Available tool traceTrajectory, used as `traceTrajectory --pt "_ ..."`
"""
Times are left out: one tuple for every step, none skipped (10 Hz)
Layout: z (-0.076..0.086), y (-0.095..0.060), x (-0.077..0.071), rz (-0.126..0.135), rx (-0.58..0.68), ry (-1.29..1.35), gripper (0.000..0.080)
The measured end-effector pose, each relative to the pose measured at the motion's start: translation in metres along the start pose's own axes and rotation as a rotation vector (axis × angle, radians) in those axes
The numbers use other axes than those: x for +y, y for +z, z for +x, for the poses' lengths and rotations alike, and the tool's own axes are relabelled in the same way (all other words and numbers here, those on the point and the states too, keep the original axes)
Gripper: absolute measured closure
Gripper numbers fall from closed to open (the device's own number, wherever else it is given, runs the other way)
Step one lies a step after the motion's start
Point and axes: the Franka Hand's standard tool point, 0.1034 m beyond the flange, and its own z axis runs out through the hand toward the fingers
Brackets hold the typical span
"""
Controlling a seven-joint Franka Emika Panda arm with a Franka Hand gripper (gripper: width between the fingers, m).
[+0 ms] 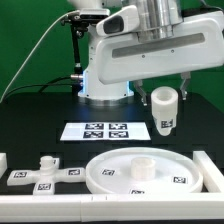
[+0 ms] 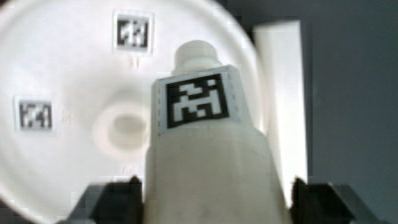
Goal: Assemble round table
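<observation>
**Leg.** The short, thick white leg (image 1: 163, 110) stands upright, clamped between the two fingers (image 2: 118, 201) of the gripper (image 1: 163, 93). The jaws press against opposite sides of the cylinder. In the exterior view the leg sits just beside the marker board (image 1: 105, 129), on the exterior view's right, and behind the far rim of the disc (image 1: 110, 182). Its lower end is held clear of the table (image 1: 40, 110).

**Markings on the leg.** A square black-and-white coded tag (image 2: 199, 98) is fixed to the side of the leg. The pattern carries no readable letters.

**Disc.** The large rimmed round disc lies flat near the front of the table. A raised round hub (image 1: 145, 166) stands at its centre. Square coded tags are set into its floor, and two show in the wrist view (image 2: 132, 30). In that view the disc fills the background behind the leg's tip.

**Foot.** The small cross-shaped foot (image 1: 42, 172) lies on the table on the exterior view's left, well apart from the leg. Its arms also bear tags.

**Surroundings.** The marker board shows square tags in two rows. A low white wall (image 1: 100, 207) runs along the table's front edge.
</observation>
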Motion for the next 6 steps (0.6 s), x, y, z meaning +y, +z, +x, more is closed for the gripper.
traceTrajectory --pt "0.000 0.001 -0.002 -0.002 0.053 -0.016 0.0396" --pt "0.006 0.000 0.002 -0.008 0.147 -0.019 0.0396" --pt "0.005 0.000 0.007 -0.017 0.149 -0.066 0.0396" --pt "0.021 -0.013 0.022 -0.027 0.159 -0.106 0.0396" --pt "0.029 -0.019 0.043 -0.046 0.180 -0.156 0.0396" --pt "0.032 -0.020 0.050 -0.050 0.182 -0.158 0.0396"
